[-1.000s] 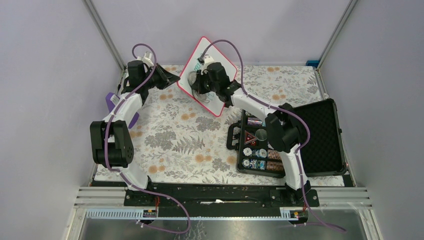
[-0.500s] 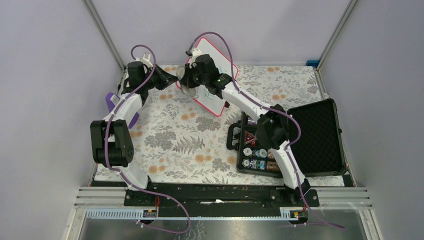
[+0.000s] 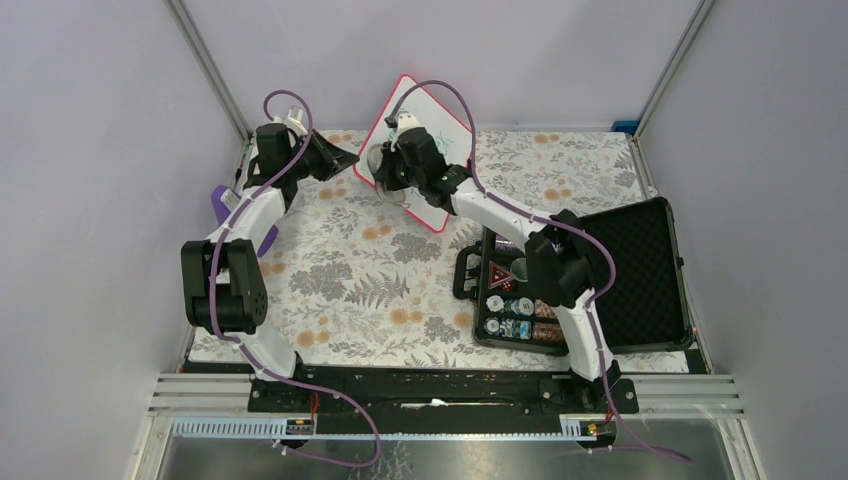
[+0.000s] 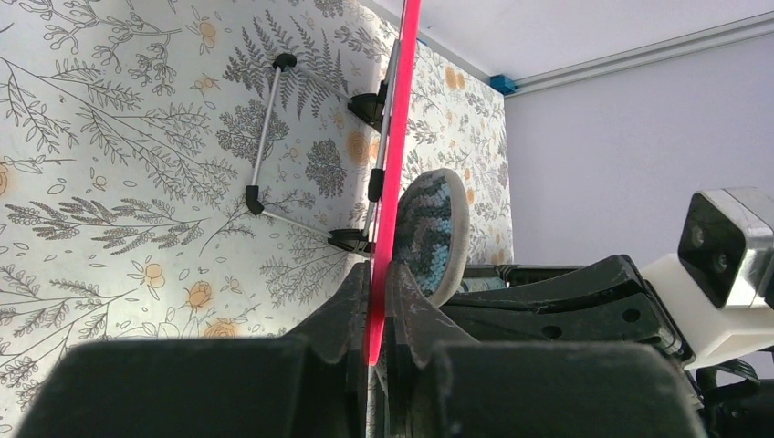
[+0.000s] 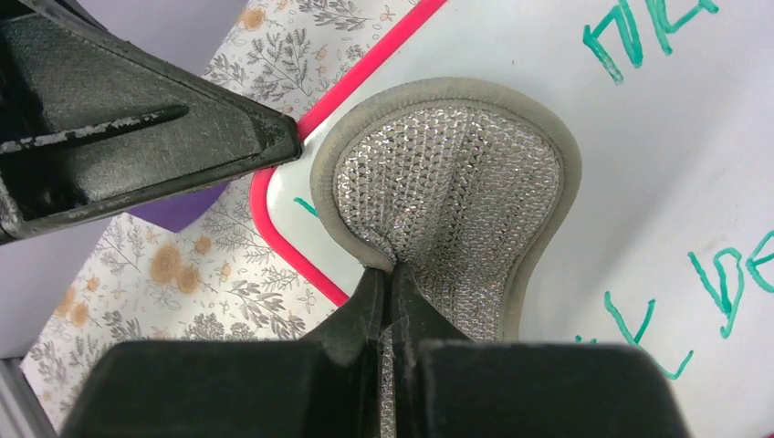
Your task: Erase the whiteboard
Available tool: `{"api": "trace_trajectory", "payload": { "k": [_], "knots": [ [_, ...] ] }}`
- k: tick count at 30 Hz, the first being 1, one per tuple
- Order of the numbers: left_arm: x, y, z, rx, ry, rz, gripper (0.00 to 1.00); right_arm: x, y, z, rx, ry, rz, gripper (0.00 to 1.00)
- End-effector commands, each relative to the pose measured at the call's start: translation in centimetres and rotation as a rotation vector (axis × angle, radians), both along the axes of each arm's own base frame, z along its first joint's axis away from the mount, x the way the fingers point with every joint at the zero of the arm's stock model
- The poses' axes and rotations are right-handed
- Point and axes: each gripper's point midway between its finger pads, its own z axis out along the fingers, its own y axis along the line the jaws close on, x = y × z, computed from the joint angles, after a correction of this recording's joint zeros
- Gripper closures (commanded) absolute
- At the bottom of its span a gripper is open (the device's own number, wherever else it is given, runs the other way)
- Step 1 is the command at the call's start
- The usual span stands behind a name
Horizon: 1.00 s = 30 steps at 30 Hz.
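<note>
Currently the whiteboard (image 3: 440, 115) stands tilted on edge at far-centre of the bench (image 3: 350, 280), green writing (image 5: 721, 283) on its face. L gripper (image 4: 376, 274) is pinched tight on the red rim at the board's left corner. R gripper (image 5: 388, 278) is closed down on a grey mesh scrub pad (image 5: 447, 173), pad tilted off board face just beside that corner. Black chip case (image 3: 640, 260) lies open by R arm.

Even, bright, diffuse light; soft shadows; wrist views sharp, near black housings slightly blurred.
</note>
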Motion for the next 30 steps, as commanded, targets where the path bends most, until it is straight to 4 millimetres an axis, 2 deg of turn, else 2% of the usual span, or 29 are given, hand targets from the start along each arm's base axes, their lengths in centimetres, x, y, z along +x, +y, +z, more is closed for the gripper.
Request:
{"api": "trace_trajectory", "payload": {
  "k": [1, 5, 10, 13, 14, 15, 17, 20, 21, 25, 30],
  "knots": [
    [-1.2, -3.0, 2.6, -0.067, -0.069, -0.104, 1.00, -1.7, 0.0, -1.7, -0.074, -0.012, 0.123, 1.00],
    [-1.3, -3.2, 2.4, -0.084, -0.065, -0.105, 1.00, -2.7, 2.7, 1.9, 0.030, -0.091, 0.269, 1.00],
    [-1.5, -3.7, 2.3, -0.086, -0.063, -0.113, 1.00, -4.8, 6.6, 5.1, 0.132, -0.120, 0.423, 1.00],
    [-1.6, -3.8, 2.4, -0.084, -0.068, -0.113, 1.00, -4.5, 8.0, 5.7, 0.178, -0.078, 0.411, 1.00],
    [-1.6, -3.9, 2.4, -0.083, -0.069, -0.114, 1.00, -3.9, 8.0, 4.8, 0.170, -0.029, 0.358, 1.00],
    [-1.6, -3.7, 2.4, -0.082, -0.065, -0.104, 1.00, -3.5, 7.9, 5.2, 0.177, -0.011, 0.323, 1.00],
    [-1.5, -3.3, 2.7, -0.069, -0.082, -0.093, 1.00, -1.4, 6.9, 4.6, 0.167, 0.030, 0.159, 1.00],
    [-1.7, -3.7, 2.7, -0.068, -0.081, -0.104, 1.00, 1.2, 4.9, 2.8, 0.142, 0.123, -0.011, 1.00],
    [-1.7, -3.8, 2.7, -0.068, -0.079, -0.107, 1.00, 2.3, 4.0, 1.5, 0.123, 0.159, -0.078, 1.00],
    [-1.7, -3.8, 2.6, -0.067, -0.077, -0.108, 1.00, 5.1, -0.4, -1.6, 0.125, 0.287, -0.259, 1.00],
    [-1.6, -3.8, 2.5, -0.067, -0.075, -0.108, 1.00, 6.3, -3.1, -3.1, 0.125, 0.323, -0.305, 1.00]
  ]
}}
